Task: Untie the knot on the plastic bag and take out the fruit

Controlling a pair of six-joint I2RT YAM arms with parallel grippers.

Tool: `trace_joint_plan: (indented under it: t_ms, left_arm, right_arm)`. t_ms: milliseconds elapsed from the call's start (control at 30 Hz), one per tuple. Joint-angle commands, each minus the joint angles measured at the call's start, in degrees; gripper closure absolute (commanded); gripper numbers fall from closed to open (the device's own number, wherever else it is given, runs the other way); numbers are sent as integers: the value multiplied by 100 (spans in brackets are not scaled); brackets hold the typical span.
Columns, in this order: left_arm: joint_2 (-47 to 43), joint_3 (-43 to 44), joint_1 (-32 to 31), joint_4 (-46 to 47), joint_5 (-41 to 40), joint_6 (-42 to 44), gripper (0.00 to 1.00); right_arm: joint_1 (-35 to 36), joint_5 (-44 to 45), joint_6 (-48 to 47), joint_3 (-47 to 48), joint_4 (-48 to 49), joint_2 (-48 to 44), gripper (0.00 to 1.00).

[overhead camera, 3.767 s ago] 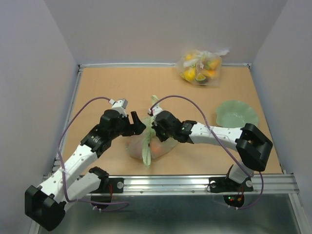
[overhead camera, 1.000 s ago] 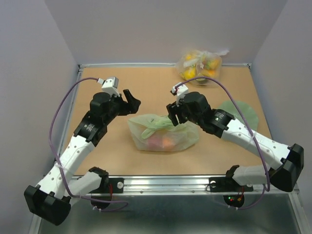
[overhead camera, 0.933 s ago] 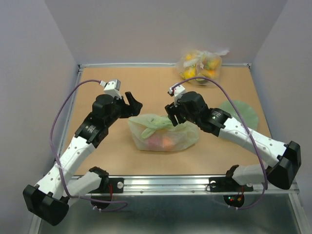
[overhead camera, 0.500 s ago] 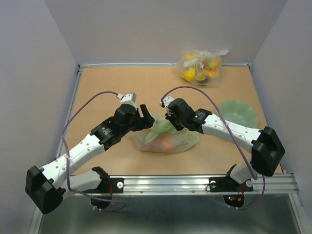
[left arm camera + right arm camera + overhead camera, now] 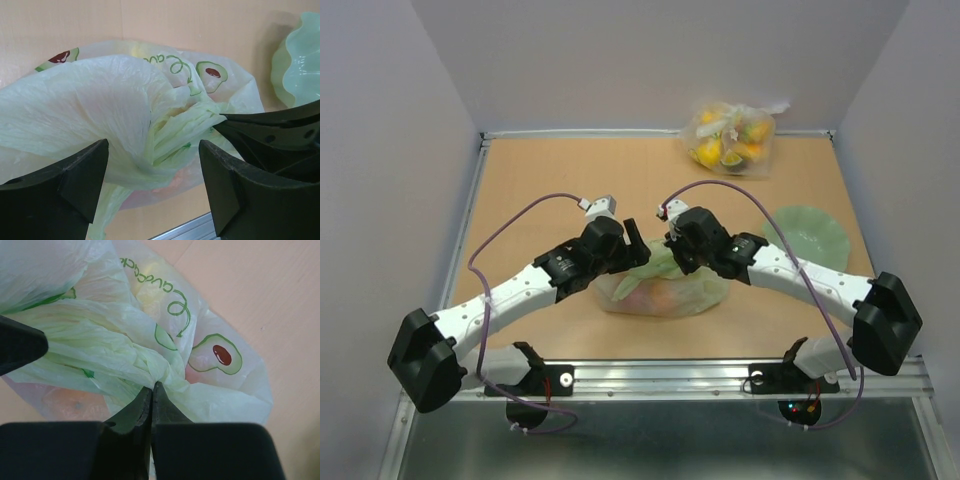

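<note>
The knot (image 5: 159,369) is pinched by the clenched right gripper (image 5: 151,386), likely to anchor the plastic bag (image 5: 672,296). The left gripper (image 5: 152,152) is spread open nearby for pulling.

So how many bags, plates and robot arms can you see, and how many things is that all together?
Plastic bags: 2 (pale green bag, clear bag of fruit)
Plates: 1 (green wavy plate)
Robot arms: 2 (left arm, right arm)
Total: 5
</note>
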Motion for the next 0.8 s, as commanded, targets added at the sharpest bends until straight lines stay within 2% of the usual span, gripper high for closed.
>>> trace_joint_plan:
  t_ms: [0,200,300,367,400,500,567,633,700,733,767]
  left_arm:
    - [130,95,-83,50,-162,-297,18]
    - [174,85,-83,-169,-496,-211,27]
    - [289,86,-74,-223,-698,-149,39]
    - [350,86,-65,-188,-812,-114,52]
    - [385,120,-65,-153,-856,-70,70]
    - [455,252,-4,-161,-1022,105,100]
    - [473,331,118,-222,-1172,290,100]
    - [447,393,583,-266,-1339,683,100]
    - [386,411,1145,-153,-1305,1027,100]
    - [316,437,1765,-74,-1253,1360,100]
    - [306,507,2050,14,-1252,1554,100]
  right_arm:
    - [-35,146,212,-157,534,-273,100]
    - [-35,901,449,-289,806,-474,100]
    - [-35,972,519,-298,938,-598,100]
    - [-26,955,554,-324,1000,-650,100]
    - [-26,955,598,-350,1017,-685,100]
    - [-26,1147,695,-482,1061,-764,100]
    - [-35,1541,878,-587,1079,-939,100]
    - [-35,1832,1063,-798,1096,-1098,100]
    - [-44,2114,1353,-939,1114,-1423,100]
    - [-52,2228,1450,-1026,1123,-1537,100]
    - [-44,2264,1686,-1036,1105,-1625,100]
